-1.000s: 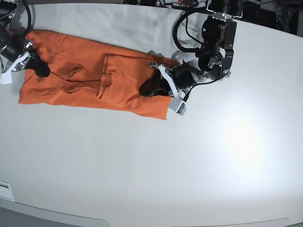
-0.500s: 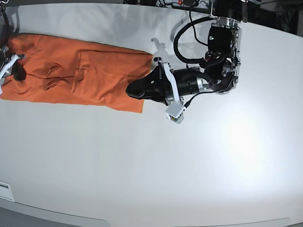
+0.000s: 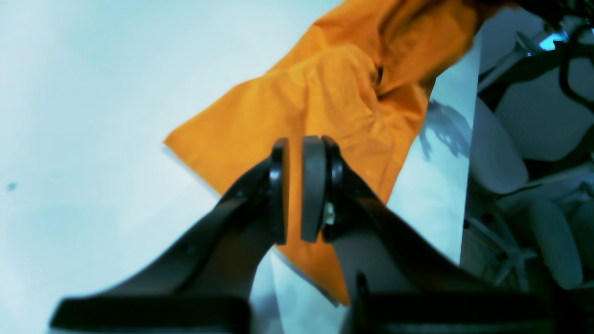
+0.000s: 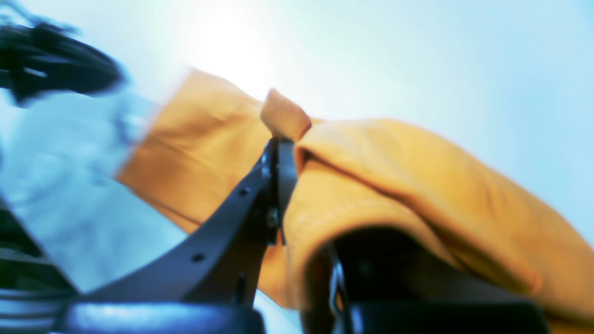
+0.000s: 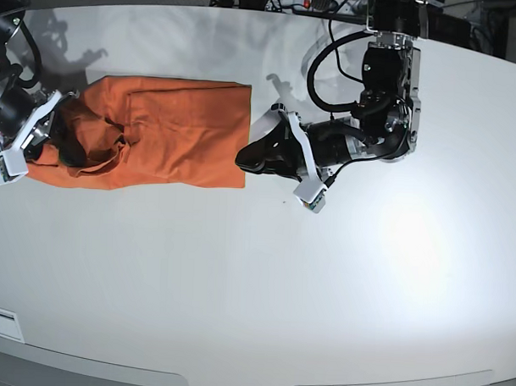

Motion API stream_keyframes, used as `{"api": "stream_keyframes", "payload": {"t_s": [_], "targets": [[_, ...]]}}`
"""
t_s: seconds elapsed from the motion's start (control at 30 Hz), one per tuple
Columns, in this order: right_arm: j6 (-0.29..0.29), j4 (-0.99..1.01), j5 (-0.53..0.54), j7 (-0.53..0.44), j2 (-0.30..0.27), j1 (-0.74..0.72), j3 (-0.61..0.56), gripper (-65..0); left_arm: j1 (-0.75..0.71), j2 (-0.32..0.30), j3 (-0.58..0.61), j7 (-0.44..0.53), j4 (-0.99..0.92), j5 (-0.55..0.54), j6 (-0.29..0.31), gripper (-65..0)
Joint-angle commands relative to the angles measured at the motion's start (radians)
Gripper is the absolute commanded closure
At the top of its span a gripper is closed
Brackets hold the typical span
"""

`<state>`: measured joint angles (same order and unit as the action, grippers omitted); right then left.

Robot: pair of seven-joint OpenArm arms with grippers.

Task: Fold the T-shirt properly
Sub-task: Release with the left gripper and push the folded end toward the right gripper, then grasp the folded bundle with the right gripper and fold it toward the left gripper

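The orange T-shirt (image 5: 175,131) lies partly on the white table (image 5: 322,288), left of centre, with its left end held up in the air. My right gripper (image 5: 63,140) is shut on its left end, where the cloth bunches up. In the right wrist view the T-shirt (image 4: 417,176) is pinched at the right gripper (image 4: 291,149) and drapes over one finger. My left gripper (image 5: 241,157) hovers just off the shirt's right edge. In the left wrist view the left gripper (image 3: 294,190) has its pads slightly apart with nothing between them, and the T-shirt (image 3: 315,93) lies beyond.
Cables and equipment (image 5: 290,1) crowd the table's far edge. Grey chairs (image 3: 533,139) stand past the table edge in the left wrist view. The left arm's body (image 5: 379,121) rises over the table's right half.
My left gripper has risen a little near the shirt's right edge. My right gripper dragged the shirt left, then brought its left end back right, bunching it.
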<state>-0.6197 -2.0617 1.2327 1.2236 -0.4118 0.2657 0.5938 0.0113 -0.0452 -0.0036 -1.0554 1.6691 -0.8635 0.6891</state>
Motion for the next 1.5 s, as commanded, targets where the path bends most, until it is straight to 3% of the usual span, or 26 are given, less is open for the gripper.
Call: {"api": "stream_keyframes", "payload": {"t_s": [0.0, 0.23, 0.47, 0.6, 0.73, 0.87, 1.03, 1.17, 1.3, 1.43, 1.47], "targets": [[-0.009, -0.016, 0.044, -0.023, 0.001, -0.008, 0.008, 0.0, 0.016, 0.000, -0.008, 0.023, 0.018, -0.024, 0.009, -7.2], [-0.032, -0.016, 0.076, -0.021, 0.113, -0.009, -0.051, 0.0, 0.010, -0.010, -0.011, 0.023, 0.018, -0.024, 0.009, -7.3], [-0.032, -0.016, 0.086, 0.019, 0.118, -0.009, -0.123, 0.0, -0.001, -0.010, -0.012, 0.026, 0.018, -0.024, 0.009, -7.3], [-0.078, -0.016, 0.140, 0.018, 0.119, -0.010, -0.171, 0.0, -0.006, -0.010, -0.011, 0.030, 0.018, -0.024, 0.009, -7.2], [-0.078, -0.016, 0.133, 0.018, 0.119, -0.014, -0.258, 0.0, -0.006, -0.010, -0.012, 0.030, 0.018, -0.024, 0.009, -7.2], [-0.078, -0.016, 0.052, -0.042, 0.119, -0.014, -0.348, 0.0, -0.006, -0.010, -0.012, 0.030, 0.018, -0.024, 0.009, -7.3], [-0.078, -0.016, -0.155, -0.200, 0.119, -0.014, -0.471, 0.0, -0.006, -0.010, -0.012, 0.030, 0.018, -0.024, 0.009, -7.3], [-0.078, -0.013, -0.277, -0.264, 0.119, -0.014, -0.584, 0.0, -0.006, -0.010, -0.012, 0.030, 0.018, -0.025, 0.009, -7.3], [-0.078, -0.013, -0.378, -0.296, 0.161, -0.014, -0.681, 0.0, -0.005, -0.010, -0.012, 0.029, 0.018, -0.036, 0.009, -7.3], [-0.068, -0.013, -0.470, -0.305, 0.219, -0.047, -0.742, -34.0, -0.003, -0.011, -0.017, 0.028, 0.018, -0.034, 0.009, -7.3], [-0.068, -0.013, -0.492, -0.303, 0.228, -0.063, -0.753, -37.6, -0.002, -0.011, -0.024, 0.026, 0.018, -0.034, 0.009, -7.3]]}}
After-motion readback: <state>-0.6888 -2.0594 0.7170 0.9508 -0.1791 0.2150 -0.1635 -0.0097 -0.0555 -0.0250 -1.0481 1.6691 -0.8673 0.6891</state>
